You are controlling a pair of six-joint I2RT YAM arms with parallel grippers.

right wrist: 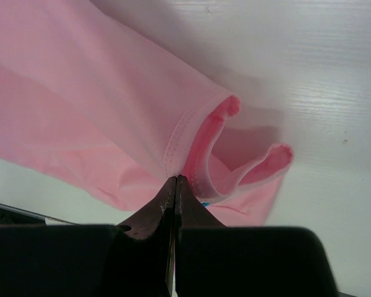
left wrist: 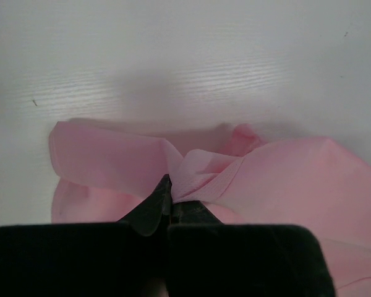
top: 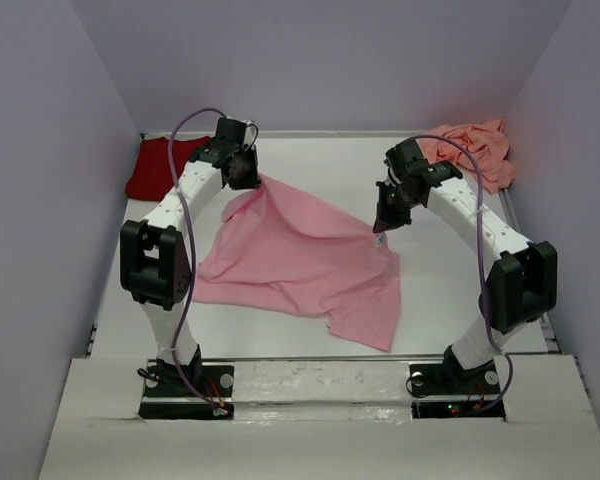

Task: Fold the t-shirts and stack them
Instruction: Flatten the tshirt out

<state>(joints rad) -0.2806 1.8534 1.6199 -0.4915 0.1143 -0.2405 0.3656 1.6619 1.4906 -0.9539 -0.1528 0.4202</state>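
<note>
Two shut pinches on soft light pink cloth t-shirt [top: 300,265], lifted over white table [top: 435,295]: left gripper [left wrist: 169,199] at edge, right gripper [right wrist: 175,183] at hem, perhaps sleeve. Limp, light; best gripped at hems.

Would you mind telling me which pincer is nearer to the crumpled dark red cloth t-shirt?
Left. The left pincer sits just right of the dark red cloth t-shirt; the right pincer is much farther to its right.
</note>
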